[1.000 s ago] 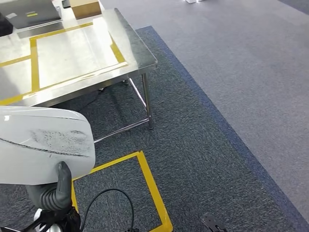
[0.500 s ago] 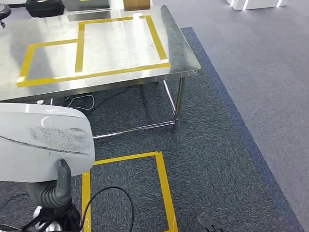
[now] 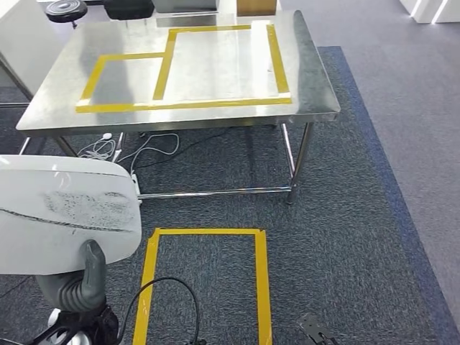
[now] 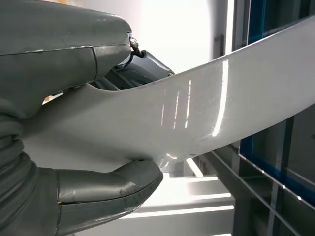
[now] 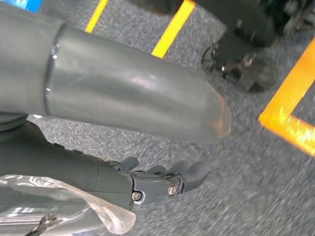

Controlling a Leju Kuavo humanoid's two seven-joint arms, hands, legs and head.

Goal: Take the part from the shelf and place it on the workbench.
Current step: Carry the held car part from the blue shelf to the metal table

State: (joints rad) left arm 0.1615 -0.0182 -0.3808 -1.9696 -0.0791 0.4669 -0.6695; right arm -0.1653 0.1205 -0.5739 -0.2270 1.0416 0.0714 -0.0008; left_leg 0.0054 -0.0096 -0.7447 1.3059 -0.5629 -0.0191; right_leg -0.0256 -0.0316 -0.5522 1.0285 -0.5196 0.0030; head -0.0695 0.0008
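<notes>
The left hand [image 3: 87, 282], at the lower left of the head view, clamps thumb and fingers on the white part [image 3: 65, 215], a long curved panel. Its long axis runs roughly left to right across the frame's lower left, broad face toward the camera. The right hand [image 5: 156, 182] hangs over the carpet, fingers loosely apart and holding nothing. The carry step seems under way; next the part must reach the workbench [image 3: 315, 93], upper centre, well apart.

The workbench [image 3: 312, 86] at the top of the frame is brushed, reflective metal; the white part [image 3: 65, 215], lower left, looks glossy plastic (scuffed grey); the carpet [image 3: 336, 237] is rough.
</notes>
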